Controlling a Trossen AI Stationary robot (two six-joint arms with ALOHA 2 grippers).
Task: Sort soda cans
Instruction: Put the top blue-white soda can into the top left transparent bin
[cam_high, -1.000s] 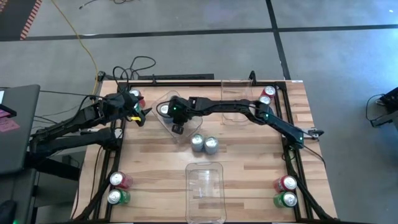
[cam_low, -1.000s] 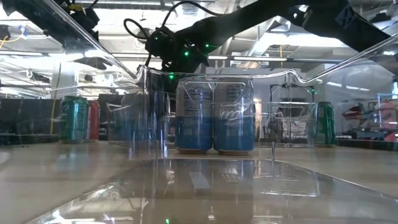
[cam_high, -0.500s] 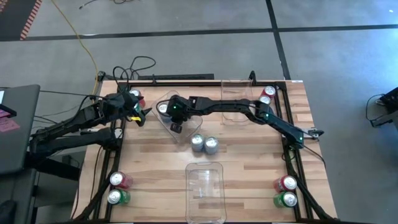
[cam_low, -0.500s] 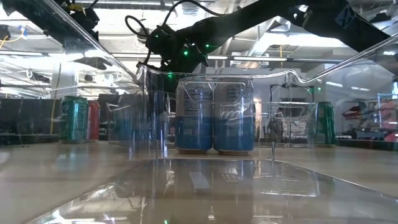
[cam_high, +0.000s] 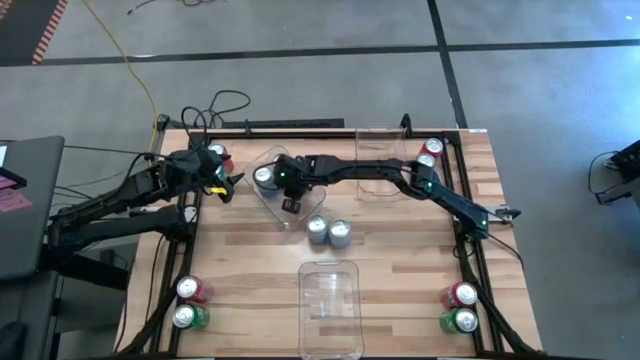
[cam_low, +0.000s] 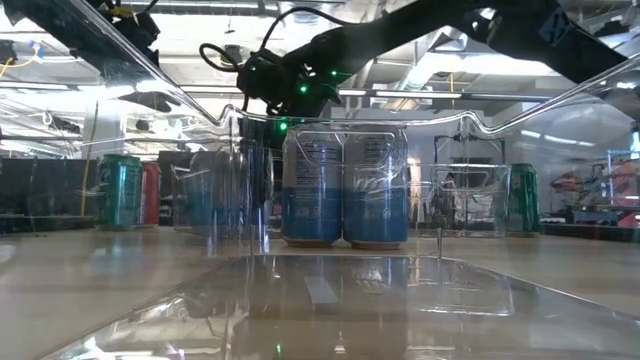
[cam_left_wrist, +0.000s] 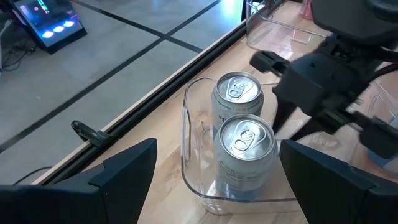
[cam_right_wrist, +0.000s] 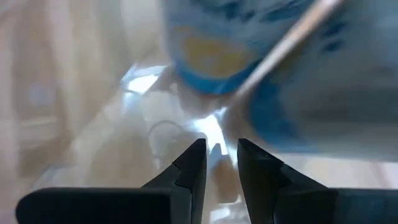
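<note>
A clear bin (cam_high: 272, 200) lies askew at the table's far middle. Two silver-blue soda cans (cam_left_wrist: 239, 93) (cam_left_wrist: 245, 146) stand upright in it. My right gripper (cam_high: 290, 204) reaches in from the right and slants down at the bin's right side, its fingers (cam_right_wrist: 194, 163) nearly together. My left gripper (cam_high: 226, 186) hangs open just left of the bin, facing the cans without touching them. Two more silver-blue cans (cam_high: 318, 230) (cam_high: 341, 233) stand on the table a little nearer. My right gripper pinches what looks like the clear bin's thin wall (cam_right_wrist: 217, 138) between its two fingers, on the bin's right side next to the cans. The fingers slant down from above and from the right. The bin's floor rests on the table.
Another clear bin (cam_high: 330, 300) sits at the near middle and a third (cam_high: 385, 170) at the far right. Red and green cans stand at the near corners (cam_high: 190, 290) (cam_high: 462, 320). Red cans stand at the far right (cam_high: 430, 150) and far left (cam_high: 216, 155).
My right gripper has tipped a little at the wrist beside the bin. The bin and its cans have shifted a little with it.
</note>
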